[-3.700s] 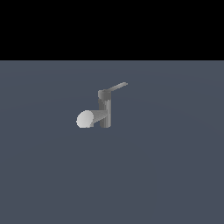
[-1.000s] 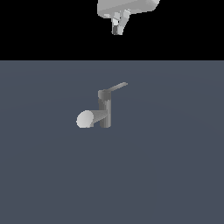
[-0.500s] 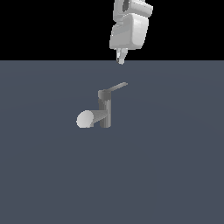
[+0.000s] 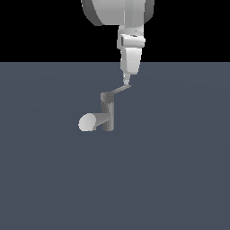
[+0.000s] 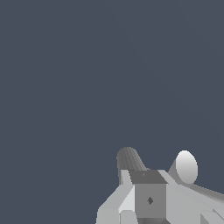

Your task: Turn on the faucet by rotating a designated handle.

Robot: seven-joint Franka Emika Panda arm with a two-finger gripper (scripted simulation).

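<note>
The small grey faucet (image 4: pixel 107 114) stands upright on the flat floor, its thick spout ending in a pale round face (image 4: pixel 87 122) toward the exterior view's left. The handle (image 4: pixel 119 90), a thin flat lever, slants up from the post's cap toward the exterior view's right. My gripper (image 4: pixel 127 81) hangs straight down from above, its narrow fingertips together, right at the handle's outer end. Whether they touch it I cannot tell. The wrist view shows the gripper (image 5: pixel 146 177) in front of the post (image 5: pixel 129 159) and the spout's pale end (image 5: pixel 187 166); the handle is hidden there.
A plain dark blue-grey floor (image 4: pixel 179 179) stretches all around the faucet. The arm's thick white link (image 4: pixel 117 11) fills the top of the exterior view above the gripper.
The arm has come down from the top of the exterior view, bringing the fingertips from well above the faucet to the handle's outer end. The faucet and handle look unmoved.
</note>
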